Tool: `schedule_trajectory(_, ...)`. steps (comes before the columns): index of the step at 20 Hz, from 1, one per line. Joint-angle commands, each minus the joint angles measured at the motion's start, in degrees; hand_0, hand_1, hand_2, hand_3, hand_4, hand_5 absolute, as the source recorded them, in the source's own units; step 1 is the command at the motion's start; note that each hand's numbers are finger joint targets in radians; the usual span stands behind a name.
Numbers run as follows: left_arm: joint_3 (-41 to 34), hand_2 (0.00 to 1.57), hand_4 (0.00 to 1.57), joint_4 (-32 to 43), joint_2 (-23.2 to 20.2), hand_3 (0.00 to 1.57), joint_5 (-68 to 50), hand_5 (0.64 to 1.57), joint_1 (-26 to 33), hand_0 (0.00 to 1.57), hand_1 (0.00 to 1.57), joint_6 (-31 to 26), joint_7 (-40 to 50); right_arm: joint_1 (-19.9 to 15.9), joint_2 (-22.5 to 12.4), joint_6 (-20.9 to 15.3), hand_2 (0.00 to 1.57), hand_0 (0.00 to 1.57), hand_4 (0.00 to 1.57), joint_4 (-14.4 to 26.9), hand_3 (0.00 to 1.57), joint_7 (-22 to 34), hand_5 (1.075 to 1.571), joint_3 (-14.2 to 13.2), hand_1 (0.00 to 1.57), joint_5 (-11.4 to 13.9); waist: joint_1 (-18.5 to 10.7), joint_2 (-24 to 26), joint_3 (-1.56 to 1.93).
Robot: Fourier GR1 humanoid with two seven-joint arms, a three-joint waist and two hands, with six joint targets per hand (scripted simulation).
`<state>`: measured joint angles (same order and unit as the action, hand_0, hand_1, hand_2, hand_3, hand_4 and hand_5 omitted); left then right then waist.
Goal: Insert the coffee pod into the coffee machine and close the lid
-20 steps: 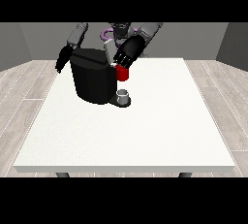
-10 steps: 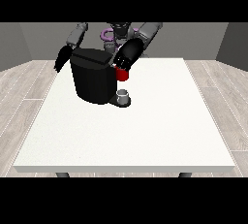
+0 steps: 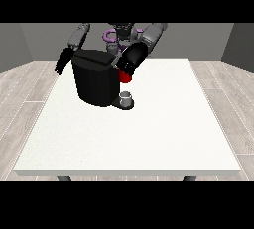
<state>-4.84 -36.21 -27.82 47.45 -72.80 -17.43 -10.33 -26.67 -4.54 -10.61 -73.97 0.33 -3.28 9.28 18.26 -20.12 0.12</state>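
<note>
I keep my hand at the view's right (image 3: 133, 59) over the top front corner of the black boxy coffee machine (image 3: 96, 82) to work its lid, fingers unreadable, other hand (image 3: 63, 60) just beside it, red pod in view.

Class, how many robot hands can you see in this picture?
2. One hand hangs at the view's left, beside the coffee machine; the other hand is at its upper right, above the table.
</note>
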Motion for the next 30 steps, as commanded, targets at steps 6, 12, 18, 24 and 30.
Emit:
schedule_trajectory(6,-1.07,1.21,0.0,0.02,2.18,0.95,0.51,1.571,0.61,1.25,1.25,6.21,-1.0,0.21,1.33,-1.48,0.0,0.0,0.06,-0.26,0.0,0.37,1.571,1.21,0.0,1.31,0.75,-1.07,-0.11)
schedule_trajectory(12,0.3,1.22,0.0,-1.15,1.36,0.94,2.04,1.571,-1.5,1.25,1.25,6.13,-3.47,-3.05,0.47,-2.35,0.0,0.0,0.11,1.73,0.0,-0.29,1.571,0.12,0.0,1.86,-0.35,-3.45,-0.1)
schedule_trajectory(18,-0.17,0.98,0.0,0.57,-3.44,0.69,3.69,1.571,-3.39,0.92,0.92,5.92,-5.05,-4.63,-2.41,0.34,0.0,0.0,0.22,-0.16,0.0,1.41,1.571,-0.28,0.0,1.36,2.02,-4.51,-0.11)
schedule_trajectory(24,0.98,0.63,0.0,0.66,-3.19,0.51,5.75,1.571,-2.24,0.0,0.0,6.85,-3.94,-1.6,0.2,-1.9,0.0,0.0,0.09,0.68,0.0,0.8,1.571,1.08,0.0,2.69,0.78,-2.34,-0.09)
schedule_trajectory(30,-0.6,0.53,0.0,1.54,-3.7,0.45,5.27,1.571,-2.26,0.0,0.0,9.23,-6.0,-2.3,0.89,-3.0,0.0,0.0,0.15,-0.48,0.0,0.64,1.571,1.82,0.0,3.61,0.83,-4.45,-0.11)
